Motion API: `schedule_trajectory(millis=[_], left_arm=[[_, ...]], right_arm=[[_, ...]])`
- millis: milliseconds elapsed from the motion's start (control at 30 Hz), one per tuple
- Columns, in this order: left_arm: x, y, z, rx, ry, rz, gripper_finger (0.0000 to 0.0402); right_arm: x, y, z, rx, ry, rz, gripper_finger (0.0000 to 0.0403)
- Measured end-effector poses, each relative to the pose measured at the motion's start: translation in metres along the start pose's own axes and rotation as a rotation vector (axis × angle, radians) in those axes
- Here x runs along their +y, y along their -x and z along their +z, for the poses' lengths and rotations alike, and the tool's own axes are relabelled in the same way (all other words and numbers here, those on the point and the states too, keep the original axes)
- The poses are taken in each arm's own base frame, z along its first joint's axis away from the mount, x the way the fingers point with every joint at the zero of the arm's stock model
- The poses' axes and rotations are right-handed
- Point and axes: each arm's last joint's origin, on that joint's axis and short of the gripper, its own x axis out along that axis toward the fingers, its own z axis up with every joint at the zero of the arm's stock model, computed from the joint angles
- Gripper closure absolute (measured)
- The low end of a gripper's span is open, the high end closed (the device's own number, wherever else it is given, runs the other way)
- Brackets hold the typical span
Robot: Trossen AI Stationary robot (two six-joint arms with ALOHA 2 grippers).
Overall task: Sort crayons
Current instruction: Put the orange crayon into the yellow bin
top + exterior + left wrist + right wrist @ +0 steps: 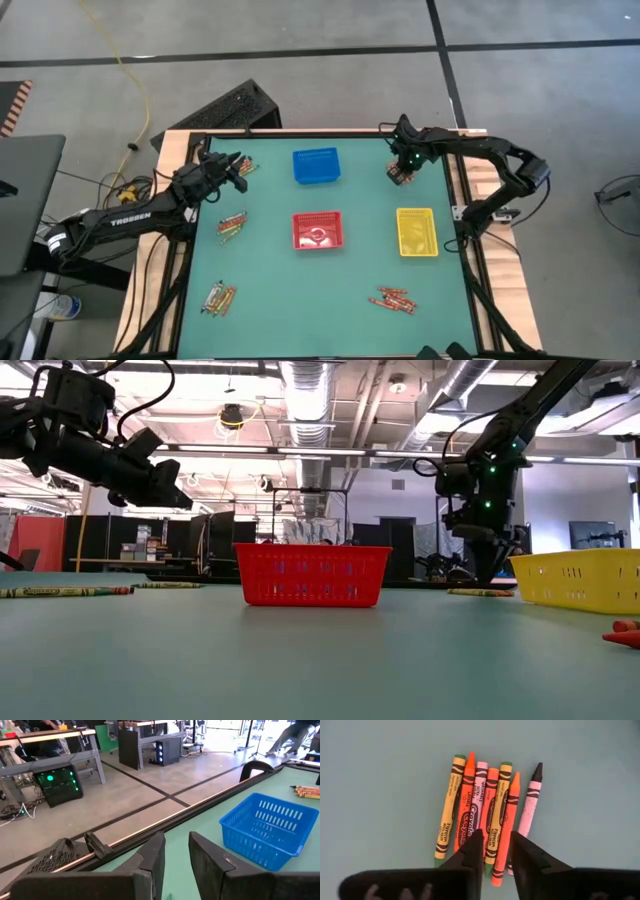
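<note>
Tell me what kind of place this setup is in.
Probably a robotics lab or workshop: exposed ceiling ducts, workbenches with a computer tower on a bare concrete floor, and a green work table.

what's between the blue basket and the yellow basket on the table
In the high view, only bare green table top lies between the blue basket and the yellow basket. The red basket sits off that line, and no crayons lie there.

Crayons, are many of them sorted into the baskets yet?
Hardly any, it seems: only the red basket shows something inside. The right gripper is down over one bunch of crayons, fingers partly open. Other piles lie loose on the table.
</note>
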Motion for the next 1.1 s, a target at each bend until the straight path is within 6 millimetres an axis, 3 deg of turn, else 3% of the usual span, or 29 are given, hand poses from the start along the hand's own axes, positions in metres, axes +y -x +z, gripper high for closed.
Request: schedule_trajectory(millis=[433,800,1100], left_arm=[[0.0,0.0,-0.005,0.052,-0.007,0.001,0.0324],[0.0,0.0,-0.006,0.057,-0.013,0.001,0.0324],[0.0,0.0,-0.006,0.057,-0.016,0.003,0.0324]], right_arm=[[-0.001,0.0,0.0,-0.003,-0.004,-0.001,0.0347],[-0.008,-0.027,0.002,0.078,-0.001,-0.017,0.0347],[-0.009,-0.026,0.003,0.065,-0.005,-0.012,0.0347]])
